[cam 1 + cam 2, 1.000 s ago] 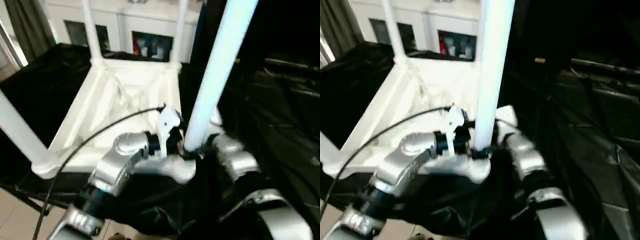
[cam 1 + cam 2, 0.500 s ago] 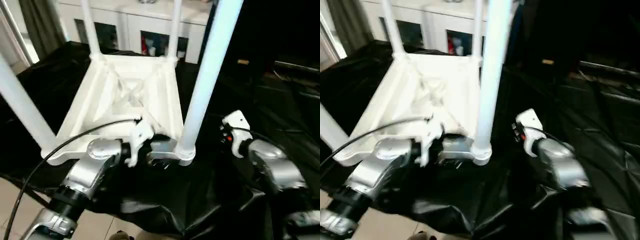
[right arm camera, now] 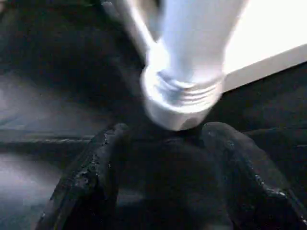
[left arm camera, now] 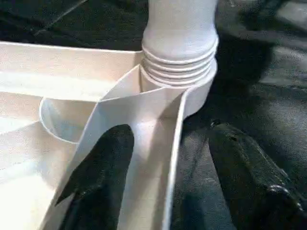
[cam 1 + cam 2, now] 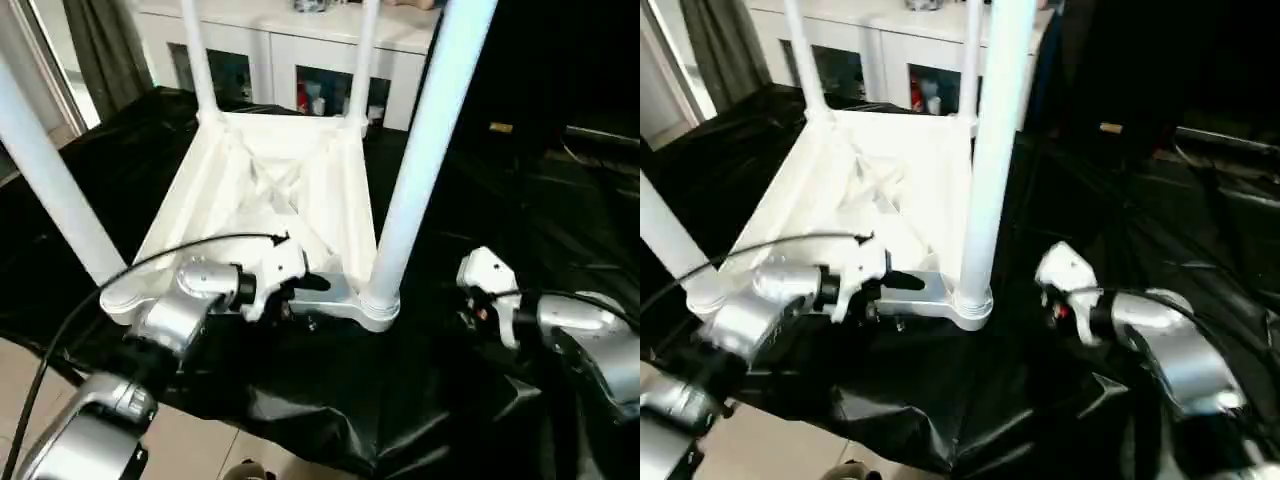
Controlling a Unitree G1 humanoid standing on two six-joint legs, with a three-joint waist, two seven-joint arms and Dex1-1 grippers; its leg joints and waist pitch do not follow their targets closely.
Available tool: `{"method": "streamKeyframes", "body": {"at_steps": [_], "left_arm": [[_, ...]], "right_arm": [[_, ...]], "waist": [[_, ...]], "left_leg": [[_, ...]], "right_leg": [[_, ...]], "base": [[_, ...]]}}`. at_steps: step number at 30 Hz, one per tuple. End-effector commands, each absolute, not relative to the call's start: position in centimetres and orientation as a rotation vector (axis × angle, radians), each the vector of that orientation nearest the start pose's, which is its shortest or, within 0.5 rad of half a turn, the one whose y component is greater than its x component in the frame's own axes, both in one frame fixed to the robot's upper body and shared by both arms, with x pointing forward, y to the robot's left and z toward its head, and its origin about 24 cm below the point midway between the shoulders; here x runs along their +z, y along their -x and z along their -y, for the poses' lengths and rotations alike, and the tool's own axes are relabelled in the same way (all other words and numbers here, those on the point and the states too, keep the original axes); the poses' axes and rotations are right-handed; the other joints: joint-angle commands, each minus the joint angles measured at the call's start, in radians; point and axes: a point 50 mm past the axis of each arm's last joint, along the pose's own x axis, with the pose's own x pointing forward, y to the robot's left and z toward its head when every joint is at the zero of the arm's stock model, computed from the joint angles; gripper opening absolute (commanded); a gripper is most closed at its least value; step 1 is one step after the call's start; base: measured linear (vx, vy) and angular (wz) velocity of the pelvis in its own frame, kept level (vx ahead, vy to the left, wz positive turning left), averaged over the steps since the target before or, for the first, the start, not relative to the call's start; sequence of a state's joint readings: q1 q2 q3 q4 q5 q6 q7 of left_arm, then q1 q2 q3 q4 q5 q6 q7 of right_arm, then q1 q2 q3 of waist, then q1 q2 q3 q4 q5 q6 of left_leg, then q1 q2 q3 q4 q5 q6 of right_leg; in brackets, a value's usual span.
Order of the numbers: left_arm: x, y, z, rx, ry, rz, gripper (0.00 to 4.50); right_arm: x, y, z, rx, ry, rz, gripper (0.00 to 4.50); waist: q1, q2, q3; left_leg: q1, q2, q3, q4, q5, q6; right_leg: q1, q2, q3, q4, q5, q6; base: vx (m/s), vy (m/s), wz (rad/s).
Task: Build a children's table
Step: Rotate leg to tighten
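Note:
The children's table lies upside down on black cloth, its white ribbed underside (image 5: 270,190) facing up. White tubular legs stand in its corner sockets; the near right leg (image 5: 420,150) rises tall in front. My left gripper (image 4: 170,132) is at the near rim (image 5: 335,300), just beside that leg's socket (image 4: 180,62). It is open, one finger (image 4: 100,177) over the underside and the other outside over the cloth. My right gripper (image 3: 167,128) hovers open over the cloth to the right of the socket, nothing between its fingers (image 3: 96,177).
Black cloth (image 5: 450,380) covers the work surface and hangs over its near edge. Behind stands a white glass-door cabinet (image 5: 300,50). A grey curtain (image 5: 100,50) and pale floor (image 5: 30,390) lie to the left. A black cable (image 5: 100,290) arcs over my left forearm.
My right gripper has drawn back to the right, away from the base of the near right leg. My left gripper has settled at the near rim, its fingers narrower. The camera has shifted.

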State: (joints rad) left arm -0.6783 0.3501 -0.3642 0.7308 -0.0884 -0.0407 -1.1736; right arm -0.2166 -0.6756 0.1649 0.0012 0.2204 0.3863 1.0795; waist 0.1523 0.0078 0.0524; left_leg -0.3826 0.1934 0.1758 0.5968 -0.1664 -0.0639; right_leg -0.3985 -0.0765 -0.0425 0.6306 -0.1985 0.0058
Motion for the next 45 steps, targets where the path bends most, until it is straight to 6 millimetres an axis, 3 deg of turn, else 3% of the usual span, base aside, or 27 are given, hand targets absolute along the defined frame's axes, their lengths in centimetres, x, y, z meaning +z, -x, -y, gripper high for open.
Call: {"method": "streamKeyframes", "body": {"at_steps": [1,2,5,7,11,13,16,17,20,23,26,27,28,32,34,36,44,45], "left_arm": [[5.7,-32.9,-11.6,-1.41,-0.395,-0.365,2.31],[5.7,-33.0,-11.6,-1.413,-0.396,-0.371,2.31],[5.6,-33.2,-11.5,-1.416,-0.396,-0.394,2.16],[5.5,-33.4,-11.5,-1.423,-0.396,-0.412,1.81],[5.3,-33.6,-11.6,-1.426,-0.407,-0.436,1.71],[5.2,-33.8,-11.8,-1.416,-0.422,-0.452,1.36],[5.2,-34.0,-12.1,-1.406,-0.432,-0.464,1.32],[5.2,-34.0,-12.1,-1.404,-0.431,-0.466,0.97],[5.1,-34.1,-12.5,-1.402,-0.434,-0.483,0.9],[4.9,-34.1,-12.7,-1.403,-0.443,-0.502,0.55],[4.7,-34.0,-13.0,-1.405,-0.441,-0.517,0.38],[4.6,-34.0,-13.2,-1.406,-0.446,-0.528,0.22],[4.6,-34.0,-13.2,-1.406,-0.446,-0.528,0.11],[4.4,-33.8,-13.2,-1.406,-0.424,-0.528,0.01],[4.3,-33.8,-13.0,-1.409,-0.388,-0.51,0.0],[4.3,-33.6,-12.7,-1.419,-0.349,-0.496,0.0],[3.5,-31.9,-11.7,-1.496,-0.27,-0.431,0.0],[3.4,-31.6,-11.6,-1.499,-0.261,-0.422,0.0]], "right_arm": [[7.6,-25.3,19.9,1.145,0.326,-0.488,2.84],[7.5,-25.3,19.9,1.144,0.331,-0.492,2.84],[7.5,-25.1,20.0,1.14,0.342,-0.498,2.84],[7.7,-25.0,20.1,1.139,0.343,-0.501,2.84],[7.8,-24.9,20.2,1.14,0.346,-0.512,2.84],[7.8,-24.8,20.1,1.142,0.348,-0.516,2.84],[7.9,-24.8,20.1,1.142,0.35,-0.517,2.84],[7.9,-24.8,20.1,1.142,0.35,-0.518,2.84],[7.9,-24.8,20.0,1.145,0.354,-0.521,2.84],[7.9,-24.8,19.9,1.149,0.353,-0.523,2.84],[7.9,-24.9,19.7,1.148,0.333,-0.517,2.84],[8.0,-25.0,19.6,1.128,0.29,-0.508,3.1],[8.0,-25.0,19.6,1.128,0.29,-0.508,3.16],[7.5,-25.2,19.1,1.091,0.252,-0.487,3.41],[7.0,-25.5,18.7,1.055,0.27,-0.469,3.57],[6.7,-26.0,18.2,1.029,0.271,-0.441,3.71],[6.4,-27.4,16.3,1.003,0.194,-0.386,3.71],[6.4,-27.7,16.2,0.993,0.182,-0.376,3.71]], "waist": [[0.007,0.008,-0.068],[0.007,0.004,-0.068],[0.004,0.005,-0.069],[0.004,0.005,-0.069],[0.008,0.008,-0.07],[0.009,0.008,-0.07],[0.01,0.008,-0.07],[0.01,0.009,-0.069],[0.012,0.007,-0.068],[0.013,0.007,-0.067],[0.013,0.009,-0.067],[0.013,0.016,-0.067],[0.013,0.016,-0.067],[0.009,0.016,-0.07],[0.007,0.007,-0.07],[0.001,0.008,-0.071],[-0.009,0.012,-0.07],[-0.011,0.006,-0.069]], "left_leg": [[0.019,0.033,-0.012,-0.066,-0.24,0.023],[0.02,0.033,-0.011,-0.066,-0.249,0.021],[0.019,0.033,-0.013,-0.066,-0.253,0.016],[0.018,0.032,-0.013,-0.065,-0.245,0.022],[0.02,0.034,-0.013,-0.064,-0.241,0.024],[0.019,0.034,-0.014,-0.065,-0.241,0.026],[0.019,0.034,-0.015,-0.065,-0.243,0.024],[0.02,0.036,-0.015,-0.066,-0.251,0.022],[0.02,0.034,-0.014,-0.066,-0.255,0.021],[0.02,0.034,-0.015,-0.068,-0.262,0.021],[0.019,0.034,-0.015,-0.069,-0.265,0.019],[0.019,0.034,-0.017,-0.069,-0.272,0.016],[0.019,0.034,-0.017,-0.069,-0.272,0.016],[0.019,0.036,-0.018,-0.072,-0.278,0.011],[0.017,0.034,-0.017,-0.071,-0.263,0.012],[0.015,0.033,-0.015,-0.07,-0.245,0.014],[0.015,0.037,-0.016,-0.076,-0.256,0.014],[0.015,0.036,-0.014,-0.074,-0.248,0.019]], "right_leg": [[0.049,-0.065,0.036,-0.078,-0.113,-0.232],[0.049,-0.065,0.036,-0.08,-0.121,-0.232],[0.051,-0.065,0.035,-0.079,-0.118,-0.238],[0.051,-0.066,0.036,-0.081,-0.126,-0.238],[0.051,-0.065,0.036,-0.079,-0.114,-0.243],[0.051,-0.066,0.035,-0.079,-0.11,-0.242],[0.052,-0.068,0.035,-0.08,-0.117,-0.241],[0.051,-0.068,0.035,-0.08,-0.124,-0.243],[0.051,-0.069,0.036,-0.084,-0.144,-0.239],[0.051,-0.07,0.036,-0.086,-0.176,-0.228],[0.051,-0.071,0.036,-0.089,-0.208,-0.219],[0.05,-0.071,0.036,-0.09,-0.215,-0.217],[0.05,-0.071,0.036,-0.09,-0.215,-0.217],[0.049,-0.071,0.035,-0.087,-0.193,-0.224],[0.049,-0.071,0.034,-0.085,-0.177,-0.228],[0.048,-0.073,0.034,-0.083,-0.163,-0.233],[0.047,-0.074,0.034,-0.081,-0.167,-0.237],[0.045,-0.074,0.035,-0.082,-0.17,-0.238]], "base": [[0.0,0.0,0.0],[0.0,0.0,0.0],[0.0,0.0,0.0],[0.0,0.0,0.0],[0.0,0.0,0.0],[0.0,0.0,0.0],[0.0,0.0,0.0],[0.0,0.0,0.0],[0.0,0.0,0.0],[0.0,0.0,0.0],[0.0,0.0,0.0],[0.0,0.0,0.0],[0.0,0.0,0.0],[0.0,0.0,0.0],[0.0,0.0,0.0],[0.0,0.0,0.0],[0.0,0.0,0.0],[0.0,0.0,0.0]]}}
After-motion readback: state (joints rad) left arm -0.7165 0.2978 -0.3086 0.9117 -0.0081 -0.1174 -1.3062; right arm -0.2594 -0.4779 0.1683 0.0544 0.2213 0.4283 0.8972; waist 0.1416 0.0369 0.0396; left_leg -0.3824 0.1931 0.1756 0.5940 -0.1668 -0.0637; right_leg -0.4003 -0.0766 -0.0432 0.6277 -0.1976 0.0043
